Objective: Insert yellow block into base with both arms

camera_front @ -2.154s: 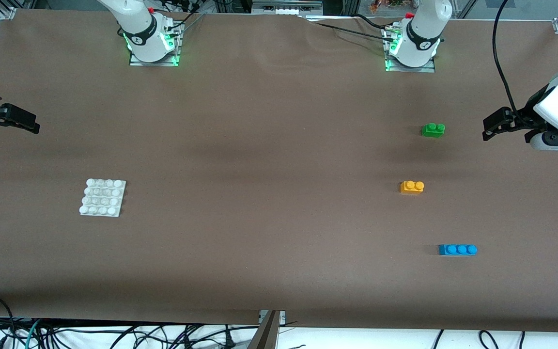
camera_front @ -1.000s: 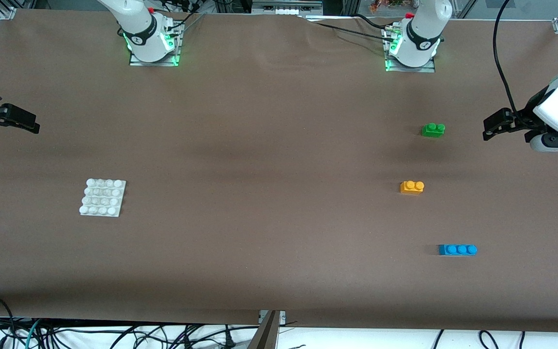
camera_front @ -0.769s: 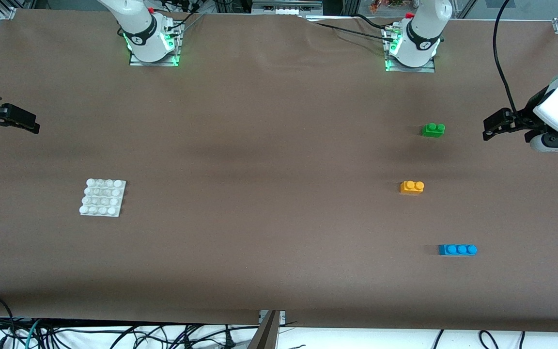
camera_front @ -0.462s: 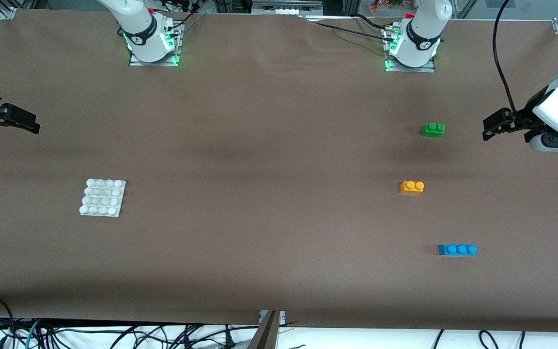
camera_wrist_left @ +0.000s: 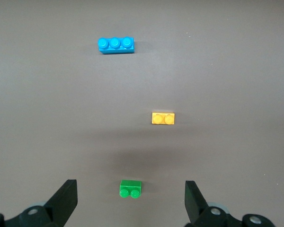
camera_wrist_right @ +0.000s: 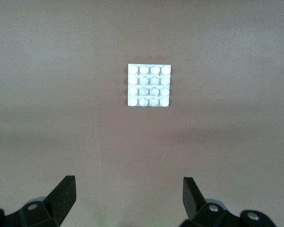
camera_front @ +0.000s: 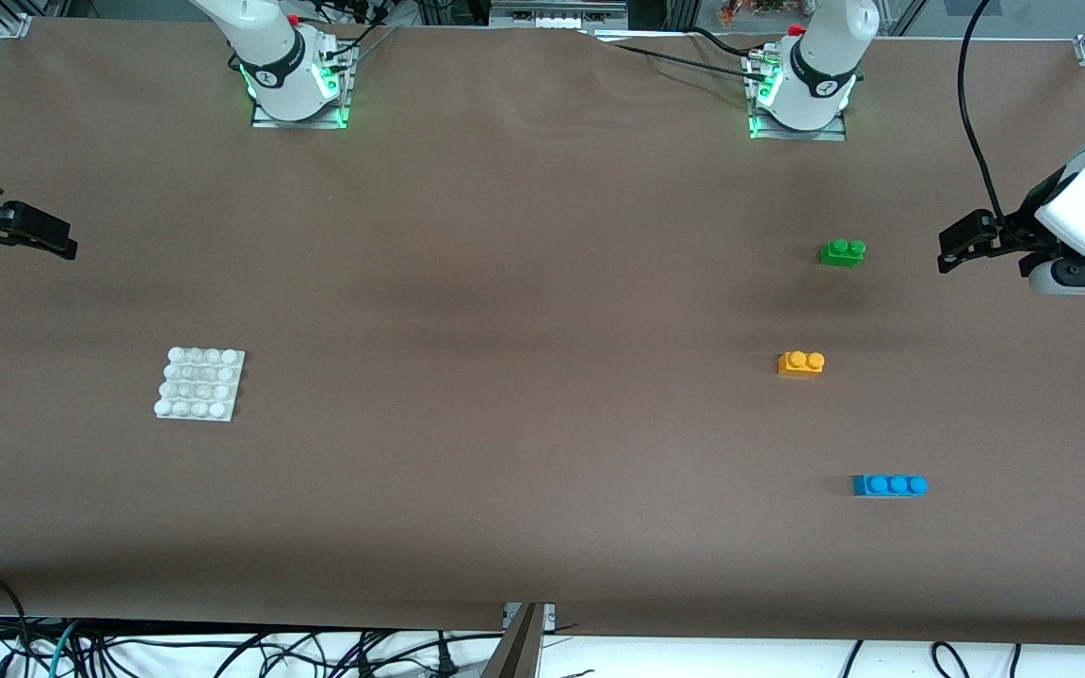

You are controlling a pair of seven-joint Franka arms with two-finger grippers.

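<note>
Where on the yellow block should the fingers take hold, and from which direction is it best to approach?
Likely from straight above, closing on the two long flat sides of the yellow block. It lies flat with both studs up, so the smooth sides offer parallel faces below the studs. The green brick and blue brick lie well apart, leaving room. The open left gripper is the closer one.

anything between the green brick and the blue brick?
The yellow block sits between the green brick and the blue brick, touching neither; front view shows it.
</note>
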